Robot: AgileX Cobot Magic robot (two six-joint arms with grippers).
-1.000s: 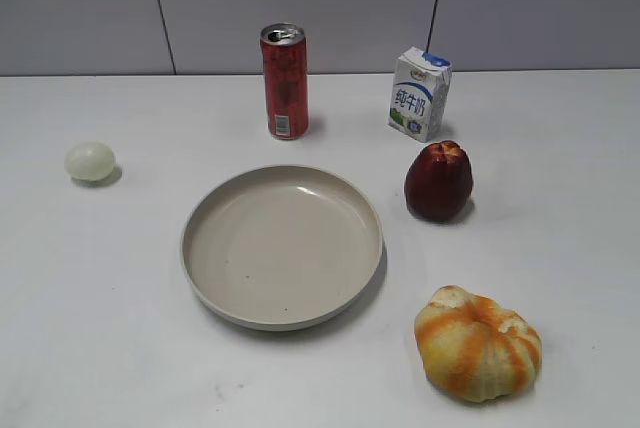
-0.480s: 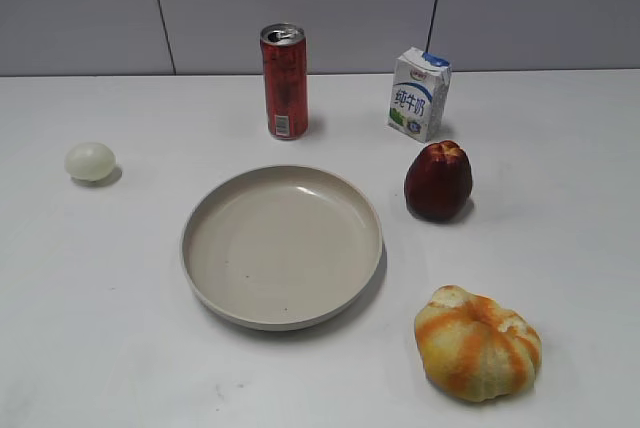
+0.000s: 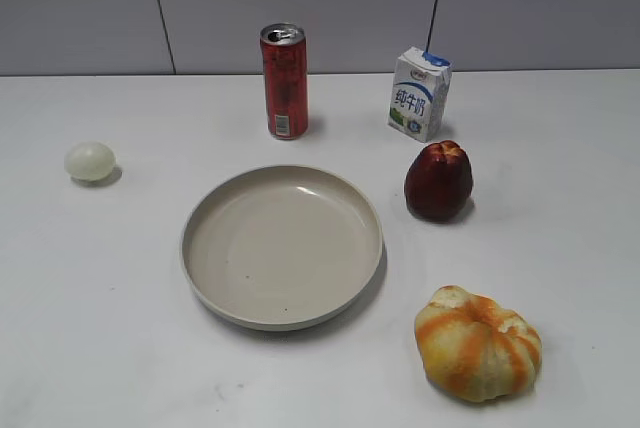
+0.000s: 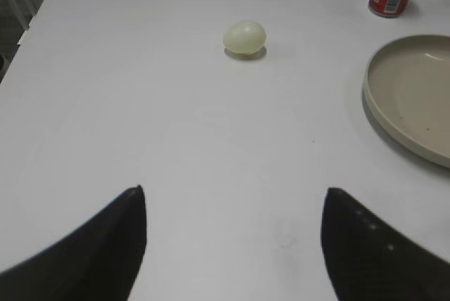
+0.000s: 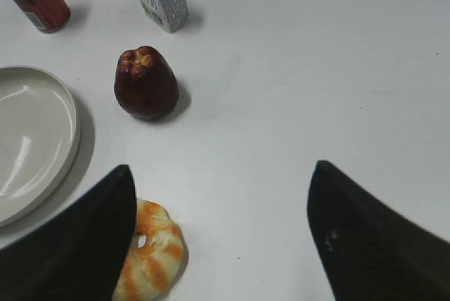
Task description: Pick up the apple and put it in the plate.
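Note:
The dark red apple point(image 3: 438, 181) stands upright on the white table, just right of the wide beige plate point(image 3: 205, 210). It also shows in the right wrist view point(image 5: 145, 84), ahead and left of my right gripper point(image 5: 221, 174), which is open and empty. The plate's rim shows at that view's left edge point(image 5: 70, 114). My left gripper point(image 4: 233, 192) is open and empty over bare table, with the plate's rim point(image 4: 373, 104) far to its right. Neither gripper shows in the exterior view.
A red can point(image 3: 284, 81) and a milk carton point(image 3: 419, 93) stand behind the plate. An orange-and-yellow pumpkin-like thing point(image 3: 478, 343) lies front right, close to my right gripper's left finger point(image 5: 151, 252). A pale green-white ball point(image 3: 90, 161) lies at the left.

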